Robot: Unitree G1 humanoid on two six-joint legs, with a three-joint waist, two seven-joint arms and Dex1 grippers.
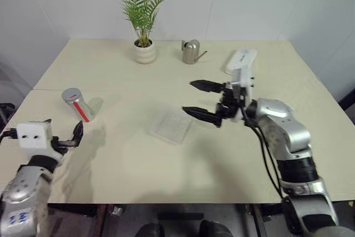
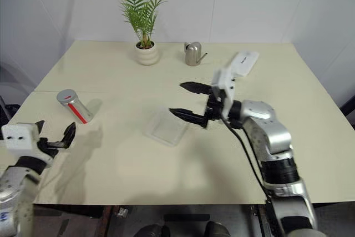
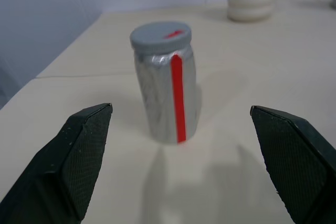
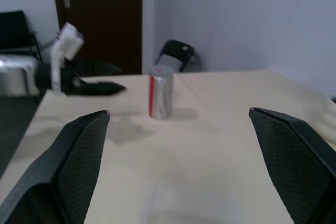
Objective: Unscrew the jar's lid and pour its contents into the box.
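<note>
We find the jar standing upright on the table near its left edge, the lid seated on top and the red stripe running down its side. The box lies flat near the middle of the table, well apart from the jar.

The left pincer hovers at the left part of the near edge, just short of the jar, its jaws spread wide and holding nothing; in the left wrist view the jar stands between the two fingers but beyond them, untouched. The right pincer hangs above the table just right of the box, pointing toward the left edge, jaws likewise wide apart and empty.

Along the far edge we note a potted plant, a steel watering can and a white case.
</note>
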